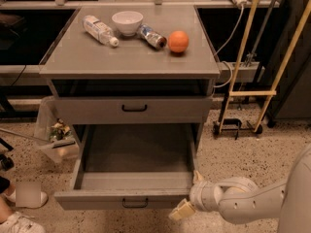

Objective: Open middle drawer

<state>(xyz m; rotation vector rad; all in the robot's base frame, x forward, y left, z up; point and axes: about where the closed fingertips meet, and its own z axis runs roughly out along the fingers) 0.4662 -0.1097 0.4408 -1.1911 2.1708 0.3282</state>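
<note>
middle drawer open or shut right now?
Open. The middle drawer is pulled well out from the cabinet, with its plain grey inside exposed and nothing in it. The gripper is at its front right corner.

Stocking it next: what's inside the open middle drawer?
Only bare grey floor shows inside the middle drawer; its rear is hidden under the top drawer. The gripper is at its front right corner.
</note>
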